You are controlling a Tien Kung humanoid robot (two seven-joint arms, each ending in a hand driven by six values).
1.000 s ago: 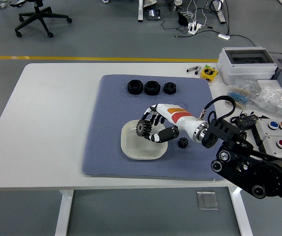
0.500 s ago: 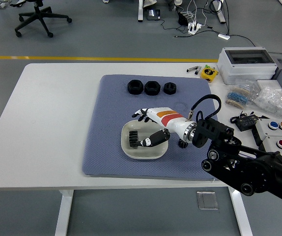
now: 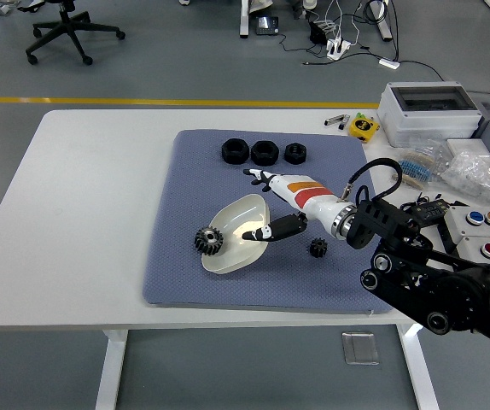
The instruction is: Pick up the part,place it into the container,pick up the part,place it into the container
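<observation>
the large gear (image 3: 206, 240), black and toothed, now lies on the blue mat (image 3: 177, 188) just beside the bowl's low edge; half a second ago it sat inside. the white bowl (image 3: 236, 241) has tipped up on its side, spilling it, so that placement is judged undone. the right hand (image 3: 266, 224) (fingers spread, holding nothing) touches the bowl's raised rim. a small gear (image 3: 317, 248) waits near the wrist; three black nuts (image 3: 264, 152) lie farther back.
</observation>
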